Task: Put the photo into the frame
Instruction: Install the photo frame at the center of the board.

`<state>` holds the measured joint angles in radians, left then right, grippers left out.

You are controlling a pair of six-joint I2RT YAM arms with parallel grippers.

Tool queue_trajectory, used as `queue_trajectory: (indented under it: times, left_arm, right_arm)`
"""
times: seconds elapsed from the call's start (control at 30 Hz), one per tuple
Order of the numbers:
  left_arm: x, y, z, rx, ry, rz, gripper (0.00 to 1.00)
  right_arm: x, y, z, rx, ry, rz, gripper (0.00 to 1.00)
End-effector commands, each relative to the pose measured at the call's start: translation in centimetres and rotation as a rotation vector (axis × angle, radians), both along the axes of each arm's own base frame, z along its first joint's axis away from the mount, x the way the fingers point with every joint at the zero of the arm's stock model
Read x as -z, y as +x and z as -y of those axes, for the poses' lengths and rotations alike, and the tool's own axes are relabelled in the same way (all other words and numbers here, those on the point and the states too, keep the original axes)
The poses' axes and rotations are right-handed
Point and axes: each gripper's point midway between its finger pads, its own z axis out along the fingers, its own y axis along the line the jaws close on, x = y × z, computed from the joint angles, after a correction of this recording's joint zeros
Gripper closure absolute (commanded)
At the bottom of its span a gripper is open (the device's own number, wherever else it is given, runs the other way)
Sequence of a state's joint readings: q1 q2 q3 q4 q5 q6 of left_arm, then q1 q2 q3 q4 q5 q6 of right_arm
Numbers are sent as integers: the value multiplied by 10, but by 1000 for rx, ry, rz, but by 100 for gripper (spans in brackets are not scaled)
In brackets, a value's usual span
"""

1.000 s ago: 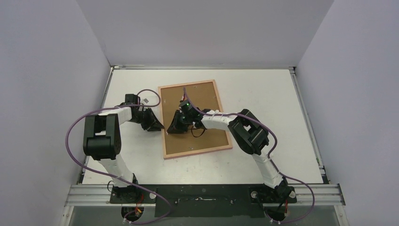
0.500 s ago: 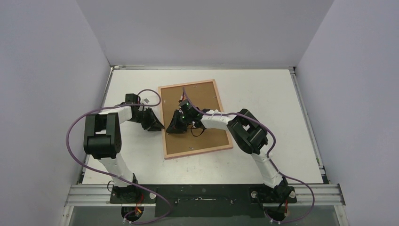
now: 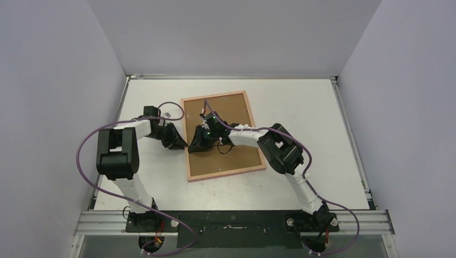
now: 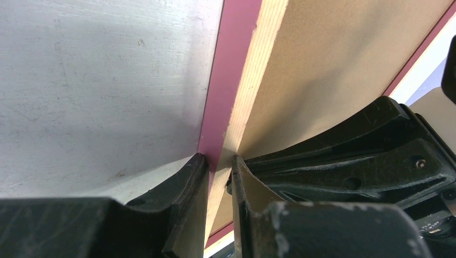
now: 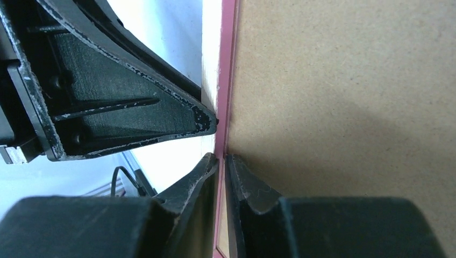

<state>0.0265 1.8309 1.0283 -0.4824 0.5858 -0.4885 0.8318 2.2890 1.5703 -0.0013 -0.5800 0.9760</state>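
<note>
Closing in: over the last second the right arm's wrist slides a touch toward 9 o'clock and its elbow follows. The left arm and the frame (image 3: 226, 172) don't budge.

Result: both sets of jaws now meet almost tip to tip on the same stretch of the frame's 9 o'clock rail.

- left gripper (image 4: 218, 158): comes in from outside the frame. Jaws are clenched on the rail, one finger on the pink outer face, the other on the tan wood side.
- right gripper (image 5: 220, 157): comes in from over the backing board (image 3: 236, 158). Jaws are pinched nearly together on the thin pink strip between the rail and the board.

Frame position: centre of the worktop (image 3: 301, 107), lying back-up, so tan wood and brown board face the camera and the pink front faces down. Long axis runs roughly 12 to 6, with the far end skewed slightly toward 11. The short sides sit at the far and near ends. Can't tell whether the 9 o'clock rail is raised off the worktop.

Photo: not visible in any view. It could be under the board, but I can't confirm that.

My read: with a double grip on one rail and the board sitting in the back, this looks like seating or closing up, or a setup to lift or turn the frame. It doesn't look like inserting the print. The two grips are very close together on a thin rail, so there's a risk of it twisting or slipping if they pull unevenly.
</note>
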Motion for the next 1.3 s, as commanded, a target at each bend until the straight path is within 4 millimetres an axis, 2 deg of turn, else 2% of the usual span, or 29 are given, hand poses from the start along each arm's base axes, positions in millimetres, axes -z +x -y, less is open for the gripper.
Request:
queue_trajectory:
  times: [0.0,0.17,0.37,0.5,0.73,0.9,1.27]
  left_arm:
    - [2,12,2,17,12,32,100]
    - [1,14,1,19,16,31,100]
    - [2,19,1,17,18,32,100]
    - [2,19,1,16,20,29,100]
    - [2,19,0,16,21,26,100]
    - [3,19,1,16,18,20,100]
    - [6,16,2,18,13,5,100]
  right_arm:
    - [29,-40,2,-146,-73,-40,86]
    - [36,-56,7,-255,-102,4,86]
    - [54,-74,16,-389,-153,43,85]
    - [65,-77,22,-416,-180,51,85]
    - [62,-80,14,-447,-128,84,82]
    - [75,-74,13,-425,-149,100,76]
    - [87,-80,14,-445,-138,159,72]
